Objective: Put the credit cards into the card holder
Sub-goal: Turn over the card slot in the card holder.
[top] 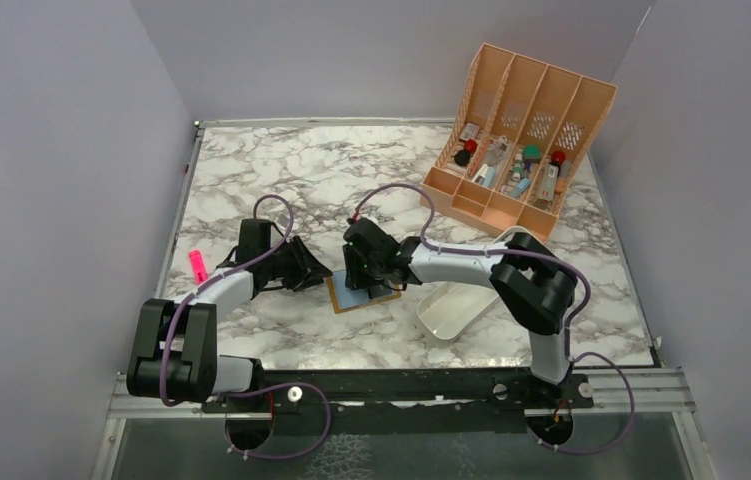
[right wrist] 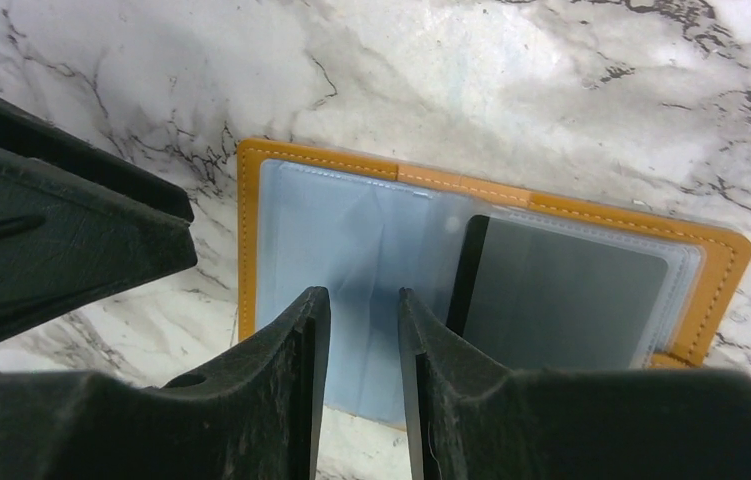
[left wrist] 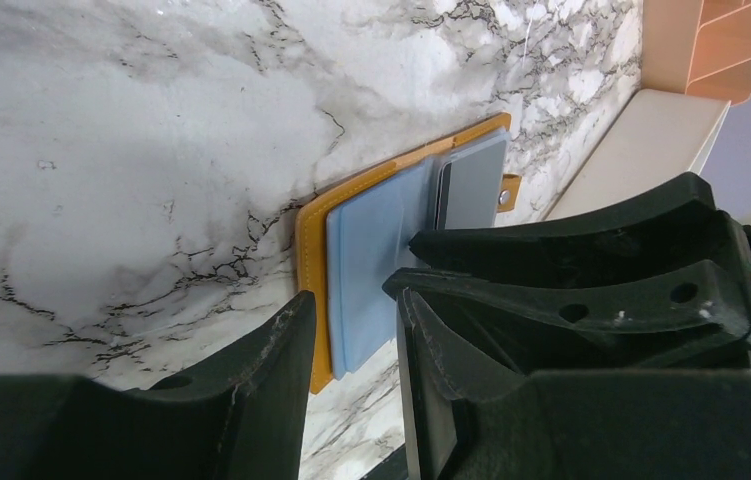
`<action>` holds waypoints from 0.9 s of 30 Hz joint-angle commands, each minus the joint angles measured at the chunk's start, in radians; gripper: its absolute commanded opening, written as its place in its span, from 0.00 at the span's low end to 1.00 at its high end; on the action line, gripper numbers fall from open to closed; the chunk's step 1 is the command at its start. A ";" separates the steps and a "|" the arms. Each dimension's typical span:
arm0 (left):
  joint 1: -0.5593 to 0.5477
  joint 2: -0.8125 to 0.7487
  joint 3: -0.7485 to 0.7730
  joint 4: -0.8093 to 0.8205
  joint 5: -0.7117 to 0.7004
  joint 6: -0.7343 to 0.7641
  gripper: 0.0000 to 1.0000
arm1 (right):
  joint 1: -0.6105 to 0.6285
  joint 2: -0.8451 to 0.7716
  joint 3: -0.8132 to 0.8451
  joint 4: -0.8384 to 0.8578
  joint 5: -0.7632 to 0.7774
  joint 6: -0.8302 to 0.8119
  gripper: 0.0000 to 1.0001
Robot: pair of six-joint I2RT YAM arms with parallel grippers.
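Mustard-orange leather-like folding card holder [right wrist: 451,187] lies open at centre of marble desk [top: 281,180]. Pale blue-grey flat credit cards [right wrist: 351,235] sit in its clear sleeves. No loose card is visible, so insertion appears nearly complete. Left pincer [left wrist: 353,300] and right pincer [right wrist: 356,300] hover narrowly spread, empty.

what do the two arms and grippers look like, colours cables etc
The left arm and right arm have pale grey links between chunky black joint housings, with a purple cable looped along each. The left gripper and right gripper have matte black, wedge-shaped fingers, scuffed at the edges.
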 commanded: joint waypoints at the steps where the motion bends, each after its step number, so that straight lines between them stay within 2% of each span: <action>1: -0.007 -0.001 -0.007 0.019 -0.019 -0.001 0.38 | 0.025 0.054 0.072 -0.082 0.051 -0.026 0.36; 6: -0.007 -0.002 -0.002 0.019 -0.020 -0.007 0.38 | 0.053 0.131 0.176 -0.238 0.189 -0.029 0.28; 12: -0.008 0.004 -0.005 0.020 -0.035 -0.006 0.38 | 0.067 0.152 0.201 -0.258 0.248 -0.033 0.02; 17: -0.012 -0.003 -0.007 0.023 -0.038 -0.010 0.38 | 0.067 0.081 0.140 -0.120 0.187 -0.054 0.01; 19: -0.014 -0.007 -0.007 0.026 -0.031 -0.011 0.39 | 0.057 0.041 0.087 -0.022 0.102 -0.045 0.01; 23: -0.016 -0.016 -0.008 0.039 -0.004 -0.021 0.47 | 0.023 -0.023 -0.015 0.142 -0.011 0.003 0.01; 27: -0.016 -0.024 -0.008 0.043 0.003 -0.023 0.49 | -0.007 -0.070 -0.087 0.252 -0.070 0.042 0.01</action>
